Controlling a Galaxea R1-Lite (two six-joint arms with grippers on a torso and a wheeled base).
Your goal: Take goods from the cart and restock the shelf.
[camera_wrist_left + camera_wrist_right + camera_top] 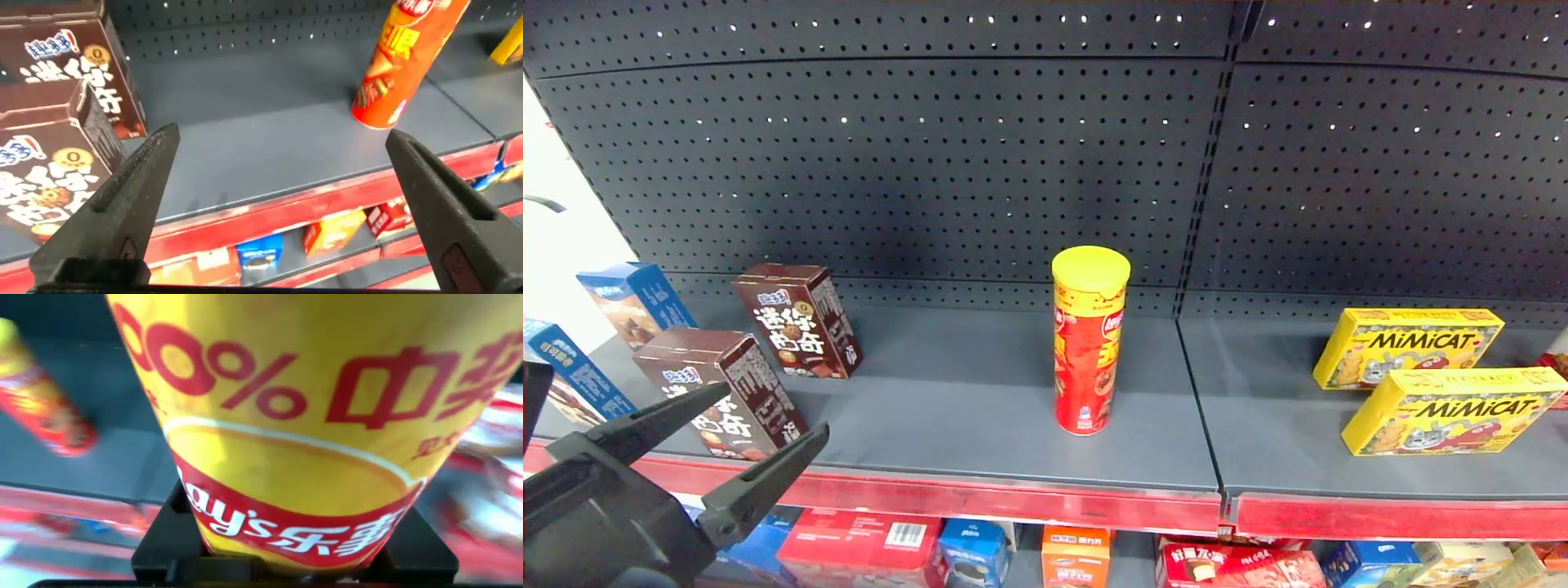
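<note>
A: What is the right gripper (pixel 290 567) doing?

B: It is clamping a yellow-and-red chip can (pixel 294 416), with its black frame sitting on either side of the can's lower end. The can is being held out in front of the shelf (pixel 980 408).

A: And the left gripper (pixel 776 408)?

B: It is hovering at the shelf's front left with its two dark fingers (pixel 122 212) spread wide and gripping nothing. It is pointing in over the red front strip (pixel 1013 498).

A: What is lying just beyond it?

B: A front brown cookie box (pixel 723 392) is standing near the edge, just behind the fingertips. A rear brown cookie box (pixel 799 320) is standing a little deeper. Two blue boxes (pixel 637 300) are leaning to their left.

A: Where is the stock already on the shelf standing?

B: A red chip can (pixel 1089 343) with a yellow lid is standing upright by itself near the middle, well apart from the brown boxes. To its right, two yellow cat-print boxes (pixel 1409 347) are standing on their long edges, one in front of the other.

A: And behind all that?

B: A dark pegboard wall (pixel 931 163) is closing off the back.
</note>
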